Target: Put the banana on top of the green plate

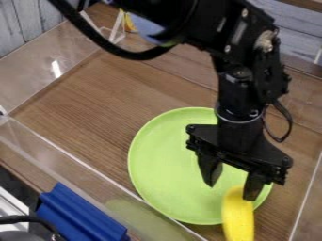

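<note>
The green plate [170,165] lies on the wooden surface at the lower right. My gripper [235,179] points straight down over the plate's near right part, its jaws open and empty. The banana [236,222] lies free just below the fingertips, at the plate's near rim. Its lower end runs out of the bottom of the picture. Whether the banana rests fully on the plate or overhangs the rim I cannot tell.
A clear plastic wall [51,155] rings the wooden table [113,94]. A blue object [78,216] lies outside that wall at the lower left. A yellow item [126,24] shows at the back behind the arm.
</note>
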Robot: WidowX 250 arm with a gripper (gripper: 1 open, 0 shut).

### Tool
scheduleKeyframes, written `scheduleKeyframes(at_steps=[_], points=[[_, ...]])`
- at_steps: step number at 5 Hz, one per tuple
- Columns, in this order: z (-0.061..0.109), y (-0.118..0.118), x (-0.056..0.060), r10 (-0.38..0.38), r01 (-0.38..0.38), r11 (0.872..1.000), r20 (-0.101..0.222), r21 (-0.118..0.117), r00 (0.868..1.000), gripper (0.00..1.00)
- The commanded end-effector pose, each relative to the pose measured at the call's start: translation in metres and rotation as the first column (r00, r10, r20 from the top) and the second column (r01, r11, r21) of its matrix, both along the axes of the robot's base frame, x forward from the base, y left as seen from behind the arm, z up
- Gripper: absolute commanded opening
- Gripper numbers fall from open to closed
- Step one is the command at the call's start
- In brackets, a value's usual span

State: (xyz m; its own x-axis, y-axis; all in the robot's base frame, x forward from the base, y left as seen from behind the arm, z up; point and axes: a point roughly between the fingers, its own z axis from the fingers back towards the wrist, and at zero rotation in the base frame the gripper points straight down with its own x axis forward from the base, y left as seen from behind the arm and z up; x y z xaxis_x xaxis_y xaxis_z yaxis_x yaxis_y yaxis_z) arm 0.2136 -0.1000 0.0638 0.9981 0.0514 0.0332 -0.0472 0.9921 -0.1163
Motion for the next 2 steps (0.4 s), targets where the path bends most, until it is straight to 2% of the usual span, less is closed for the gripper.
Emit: scheduleKeyframes(at_steps=[1,2], points=[[0.0017,-0.0016,0.0079,0.010,-0.010,1.000,0.027,-0.013,1.000,1.00],[-0.0040,-0.0064,0.0085,0.010,-0.009,1.000,0.030,-0.018,1.000,1.00]])
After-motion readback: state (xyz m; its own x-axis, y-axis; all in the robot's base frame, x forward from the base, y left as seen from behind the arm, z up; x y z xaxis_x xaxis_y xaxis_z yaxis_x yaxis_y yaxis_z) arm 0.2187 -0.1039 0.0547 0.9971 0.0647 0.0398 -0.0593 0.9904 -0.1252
